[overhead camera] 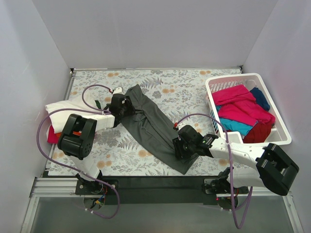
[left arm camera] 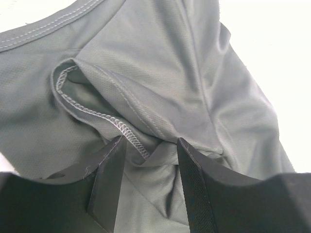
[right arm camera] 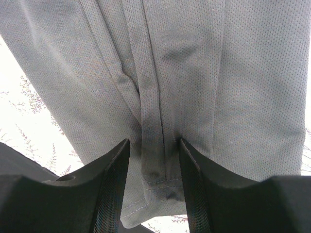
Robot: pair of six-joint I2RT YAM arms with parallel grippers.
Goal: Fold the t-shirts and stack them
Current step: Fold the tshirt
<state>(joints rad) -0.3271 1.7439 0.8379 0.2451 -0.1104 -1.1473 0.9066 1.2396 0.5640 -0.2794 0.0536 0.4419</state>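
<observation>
Cloth of the dark grey t-shirt [overhead camera: 150, 127] lies as a long folded band slanting across the table [overhead camera: 194, 90], reaching from one gripper to the other. At its far end the left gripper [overhead camera: 127, 108] stands part open over a bunched fold beside a stitched seam. Its fingers [left arm camera: 108, 177] stand a few centimetres apart, and the gathered cloth is not gripped between them. At the near end the right gripper [overhead camera: 181, 145] stands part open over a lengthwise pleat just above the hem. That pleat runs straight out ahead of the fingers [right arm camera: 111, 179], with flat cloth spreading to either side of them.

Behind the left gripper, close against its arm, lies a white t-shirt [overhead camera: 65, 109]. A pink cloth [overhead camera: 52, 135] shows under its near edge, probably another shirt, though little of it is visible. Well off to the right gripper's outer side stands a white slatted basket [overhead camera: 232, 77]. It holds a magenta t-shirt [overhead camera: 238, 104], a teal t-shirt [overhead camera: 235, 126], a navy t-shirt [overhead camera: 261, 97] and a maroon t-shirt [overhead camera: 257, 132], all heaped together.
</observation>
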